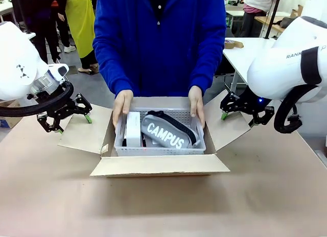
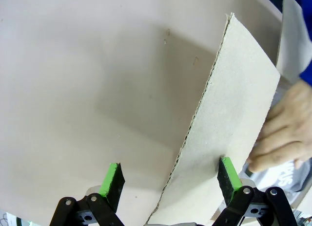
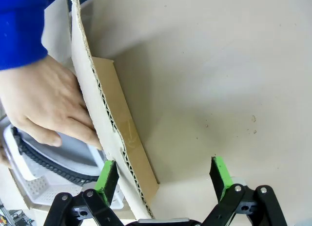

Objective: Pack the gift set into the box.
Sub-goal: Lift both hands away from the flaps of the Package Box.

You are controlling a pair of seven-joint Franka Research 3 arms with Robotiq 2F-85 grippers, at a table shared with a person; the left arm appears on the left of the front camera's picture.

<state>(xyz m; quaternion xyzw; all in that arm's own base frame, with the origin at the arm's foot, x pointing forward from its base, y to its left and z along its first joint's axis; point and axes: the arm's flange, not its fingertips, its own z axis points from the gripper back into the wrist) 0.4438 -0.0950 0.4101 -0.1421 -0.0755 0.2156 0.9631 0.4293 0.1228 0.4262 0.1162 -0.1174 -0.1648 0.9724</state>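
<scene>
While the brown carton [image 1: 158,166] is sitting open on the counter [image 1: 163,211], its nearest flap is lying folded outward toward the robot's side. Inside the carton, the white perforated basket [image 1: 159,148] is being held high between the walls. It is carrying the grey "CAMPUS" pouch [image 1: 166,131] and, just beside that on the robot's left, the small white box [image 1: 133,128]. At the carton's sides, the left hand [image 1: 71,122] is hovering with its fingers spread wide over the left side flap [image 1: 87,132], whose corrugated edge is running up between the green pads in the left wrist view. The right hand [image 1: 238,118] is gaping just as wide at the right side flap [image 1: 227,132], and neither is gripping anything. Farther off, the person in blue sleeves is holding the basket's far corners, one palm [image 1: 122,105] on the robot's left and the other palm [image 1: 196,103] on its right.
</scene>
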